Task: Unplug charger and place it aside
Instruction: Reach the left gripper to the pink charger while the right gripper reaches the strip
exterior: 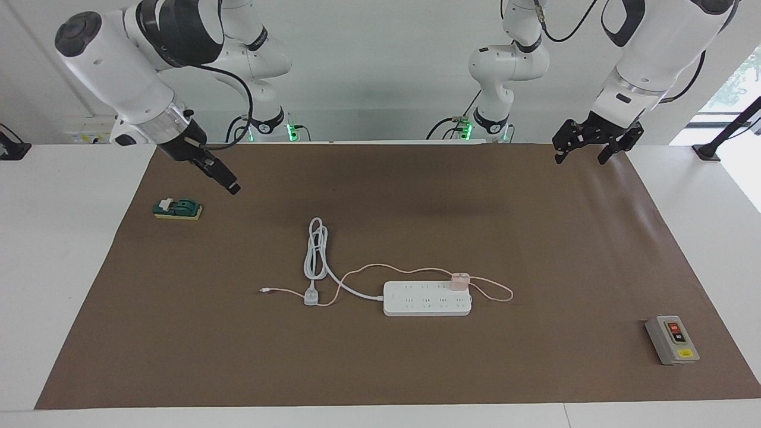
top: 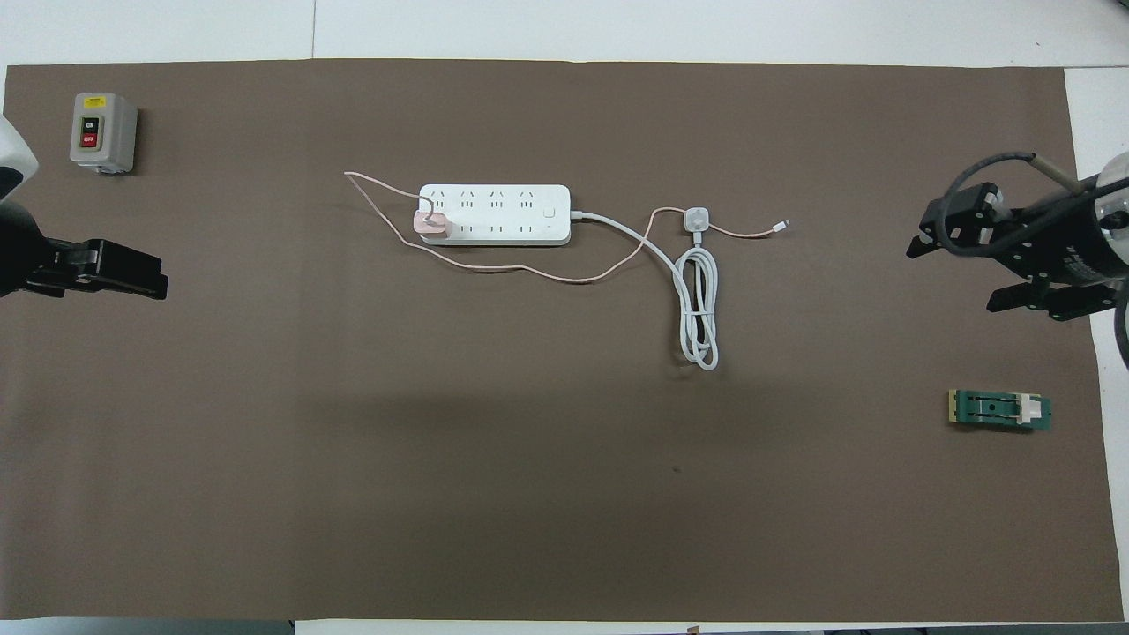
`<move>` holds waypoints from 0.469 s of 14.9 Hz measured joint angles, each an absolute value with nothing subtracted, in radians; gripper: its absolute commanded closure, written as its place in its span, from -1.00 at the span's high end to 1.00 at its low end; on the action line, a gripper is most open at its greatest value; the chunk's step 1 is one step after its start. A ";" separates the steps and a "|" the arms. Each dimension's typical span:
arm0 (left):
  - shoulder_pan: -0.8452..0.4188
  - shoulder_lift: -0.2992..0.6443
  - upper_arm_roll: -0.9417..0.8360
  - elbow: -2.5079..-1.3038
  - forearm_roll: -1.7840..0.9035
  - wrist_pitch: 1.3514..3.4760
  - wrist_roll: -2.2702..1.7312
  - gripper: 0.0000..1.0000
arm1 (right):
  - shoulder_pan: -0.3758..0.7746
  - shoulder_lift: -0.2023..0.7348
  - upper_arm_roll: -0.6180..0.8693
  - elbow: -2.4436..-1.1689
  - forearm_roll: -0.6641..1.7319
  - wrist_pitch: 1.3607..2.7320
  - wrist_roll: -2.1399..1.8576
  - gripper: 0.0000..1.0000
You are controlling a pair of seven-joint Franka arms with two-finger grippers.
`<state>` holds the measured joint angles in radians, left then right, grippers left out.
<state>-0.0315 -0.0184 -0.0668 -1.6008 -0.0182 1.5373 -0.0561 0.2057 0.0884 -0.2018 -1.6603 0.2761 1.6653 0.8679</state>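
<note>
- the charger (exterior: 459, 280) (top: 433, 224) sits plugged into the power strip (exterior: 427, 298) (top: 494, 214), at the strip's end toward the left arm's end of the table, on the row of sockets nearer the robots.
- in the overhead view the strip lies around 11 o'clock from the mat's middle; the charger is at 9 o'clock on the strip.
- the charger's thin pink cable (exterior: 357, 273) (top: 529, 275) loops out past the strip's end, then trails along the brown mat (exterior: 380, 368) (top: 529, 494) toward the right arm's end, crossing the strip's thick white cord (exterior: 315, 252) (top: 699, 304), which lies coiled with its grey-white plug (exterior: 311, 295) (top: 698, 218).
- left gripper (exterior: 588, 148) (top: 132, 275) hangs over the mat's edge at its own end, fingers spread apart, holding nothing.
- right gripper (exterior: 229, 184) (top: 957, 269) hangs over the mat near the green switch block (exterior: 177, 208) (top: 999, 410), holding nothing; fingers appear apart in the overhead view.
- a grey on/off button box (exterior: 672, 339) (top: 103, 132) sits at 10 o'clock in the overhead view.
</note>
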 measured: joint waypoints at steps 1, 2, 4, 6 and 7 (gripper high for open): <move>-0.031 -0.015 -0.062 -1.601 -0.018 1.542 -0.094 1.00 | 0.225 0.111 -0.201 -1.660 0.292 1.694 0.939 1.00; -0.031 -0.012 -0.057 -1.602 -0.018 1.552 -0.144 1.00 | 0.250 0.131 -0.201 -1.661 0.297 1.723 1.003 1.00; -0.032 0.002 -0.051 -1.601 -0.018 1.572 -0.273 1.00 | 0.289 0.166 -0.200 -1.661 0.332 1.771 1.118 1.00; -0.036 0.019 -0.054 -1.596 -0.018 1.596 -0.420 1.00 | 0.293 0.200 -0.201 -1.660 0.412 1.806 1.189 1.00; -0.037 0.025 -0.056 -1.593 -0.017 1.621 -0.480 1.00 | 0.293 0.215 -0.203 -1.660 0.435 1.828 1.219 1.00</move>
<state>-0.0366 0.0250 -0.0560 -1.5933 -0.0165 1.6210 -0.4801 0.2927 0.2150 -0.2032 -1.6604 0.4350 1.8278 1.2185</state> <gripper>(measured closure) 0.000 0.000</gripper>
